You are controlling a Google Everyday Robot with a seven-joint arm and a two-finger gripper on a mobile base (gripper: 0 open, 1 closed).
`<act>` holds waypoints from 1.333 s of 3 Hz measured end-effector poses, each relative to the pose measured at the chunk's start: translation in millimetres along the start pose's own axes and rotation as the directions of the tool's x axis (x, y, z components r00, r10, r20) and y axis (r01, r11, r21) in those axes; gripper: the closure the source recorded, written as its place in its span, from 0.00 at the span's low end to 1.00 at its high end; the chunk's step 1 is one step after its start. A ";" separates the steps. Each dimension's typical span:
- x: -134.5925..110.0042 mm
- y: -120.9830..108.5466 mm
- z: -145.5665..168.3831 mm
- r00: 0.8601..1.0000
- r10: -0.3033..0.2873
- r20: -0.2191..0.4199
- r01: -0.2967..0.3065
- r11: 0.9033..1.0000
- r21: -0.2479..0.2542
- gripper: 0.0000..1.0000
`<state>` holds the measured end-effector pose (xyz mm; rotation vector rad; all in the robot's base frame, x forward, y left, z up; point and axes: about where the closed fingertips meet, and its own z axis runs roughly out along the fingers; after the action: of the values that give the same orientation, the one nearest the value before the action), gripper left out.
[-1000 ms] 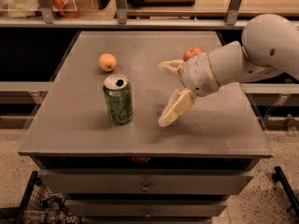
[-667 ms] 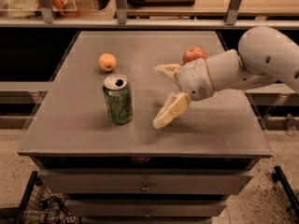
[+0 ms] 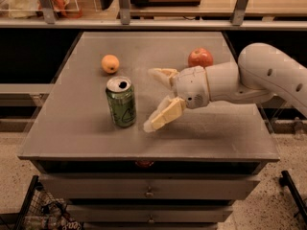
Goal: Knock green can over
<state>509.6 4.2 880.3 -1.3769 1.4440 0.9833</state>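
Note:
The green can (image 3: 121, 102) stands upright on the grey table (image 3: 72, 128), left of centre, with its silver top and pull-tab hole facing up. My gripper (image 3: 151, 98) comes in from the right on a white arm. It is open, with one pale finger (image 3: 163, 116) low and near, and the other (image 3: 160, 74) farther back. The fingertips are just right of the can, a small gap apart from it.
A small orange fruit (image 3: 110, 63) lies behind the can. A red apple (image 3: 200, 58) lies at the back right, behind my arm. Drawers sit under the table's front edge. A shelf rail (image 3: 153, 23) runs behind the table.
My gripper has moved left toward the can, closing most of the gap. The can and both fruits have not moved.

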 end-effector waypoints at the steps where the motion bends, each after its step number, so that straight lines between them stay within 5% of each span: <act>1: -7.0 3.1 15.9 0.997 0.028 0.068 -0.028 1.000 0.010 0.00; 4: -14.1 -0.5 56.3 0.979 0.023 0.205 -0.022 1.000 -0.008 0.00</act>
<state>514.1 62.0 877.3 -1.2268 1.3057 1.1109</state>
